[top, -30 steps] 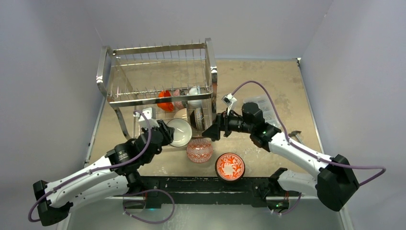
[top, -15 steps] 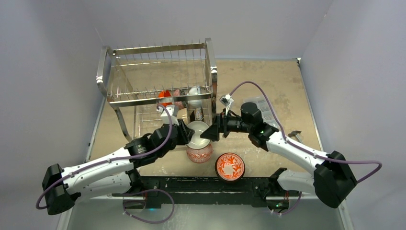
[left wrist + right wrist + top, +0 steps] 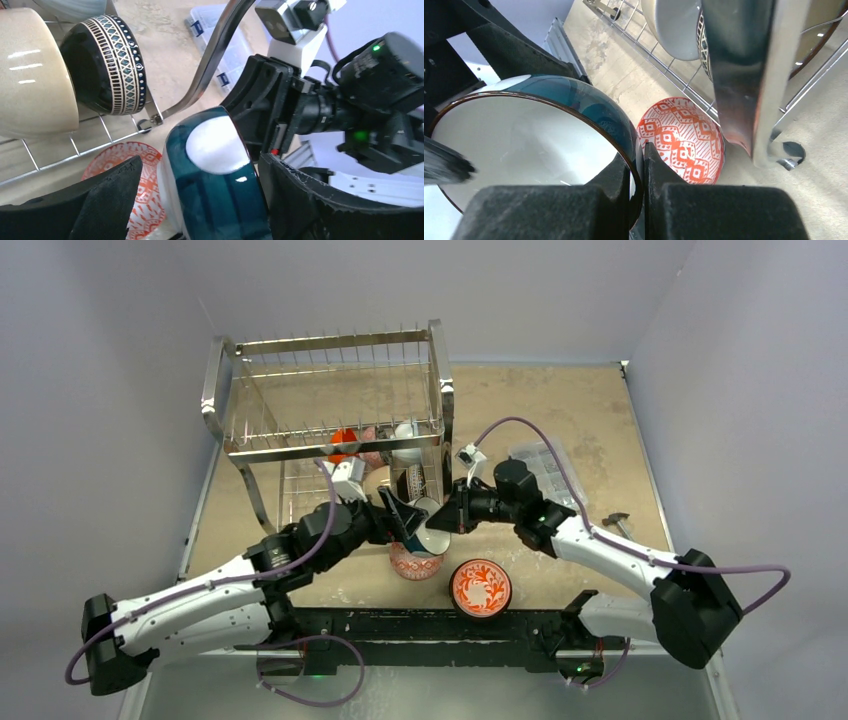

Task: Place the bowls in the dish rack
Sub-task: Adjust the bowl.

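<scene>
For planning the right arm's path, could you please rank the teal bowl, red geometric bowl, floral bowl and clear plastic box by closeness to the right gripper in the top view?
1. teal bowl: rim pinched in the right gripper.
2. red geometric bowl: upright, just beneath the gripper.
3. floral bowl: nearer the arm bases.
4. clear plastic box: far right, behind the arm.

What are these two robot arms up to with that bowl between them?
The right gripper is shut on the rim of a teal bowl, white inside, in front of the steel dish rack it is meant for. The left gripper stands open around it. Some bowls already sit on the rack's lower shelf; two red-patterned bowls wait on the table.
</scene>
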Controlling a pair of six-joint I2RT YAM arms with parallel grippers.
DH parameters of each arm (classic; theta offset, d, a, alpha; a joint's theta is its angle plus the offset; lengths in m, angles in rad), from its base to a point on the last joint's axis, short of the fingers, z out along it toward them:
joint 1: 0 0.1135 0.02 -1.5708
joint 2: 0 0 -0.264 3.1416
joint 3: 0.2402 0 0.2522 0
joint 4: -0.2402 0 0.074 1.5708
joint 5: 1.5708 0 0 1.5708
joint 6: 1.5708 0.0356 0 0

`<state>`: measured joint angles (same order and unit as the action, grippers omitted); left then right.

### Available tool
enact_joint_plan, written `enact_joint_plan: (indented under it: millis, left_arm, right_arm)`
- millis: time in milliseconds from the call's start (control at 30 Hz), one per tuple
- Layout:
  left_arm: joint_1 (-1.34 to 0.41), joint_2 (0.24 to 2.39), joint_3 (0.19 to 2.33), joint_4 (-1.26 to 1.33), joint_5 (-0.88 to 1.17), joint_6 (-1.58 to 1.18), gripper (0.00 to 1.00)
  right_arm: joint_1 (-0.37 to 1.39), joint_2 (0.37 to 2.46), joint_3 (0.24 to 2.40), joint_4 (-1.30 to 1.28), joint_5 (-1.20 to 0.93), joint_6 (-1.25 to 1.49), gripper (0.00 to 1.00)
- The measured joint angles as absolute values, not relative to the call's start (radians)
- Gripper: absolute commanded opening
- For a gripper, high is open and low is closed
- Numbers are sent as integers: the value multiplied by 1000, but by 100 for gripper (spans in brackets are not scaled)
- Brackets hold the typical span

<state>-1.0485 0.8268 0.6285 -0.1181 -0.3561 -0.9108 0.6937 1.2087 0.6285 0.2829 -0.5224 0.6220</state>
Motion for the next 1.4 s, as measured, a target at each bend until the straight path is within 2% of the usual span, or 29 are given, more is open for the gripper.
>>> enact_joint_plan:
  millis: [133, 400, 933, 1233, 1400]
  left_arm:
    - [-1039, 738, 628, -162, -324, -960, 94]
    - [-1034, 648, 585, -224, -219, -1013, 94]
    - [-1032, 899, 559, 0, -13, -1045, 91]
    - [-1032, 867, 559, -59, -14, -1092, 93]
    - [-1016, 831, 559, -86, -10, -1108, 89]
  right_arm:
    - [680, 1187, 628, 279, -526, 620, 0]
    - [672, 1164, 609, 280, -538, 611, 0]
    - [671, 1164, 593, 271, -560, 594, 0]
    - [674, 1164, 593, 268, -559, 587, 0]
    - [673, 1164, 593, 268, -556, 587, 0]
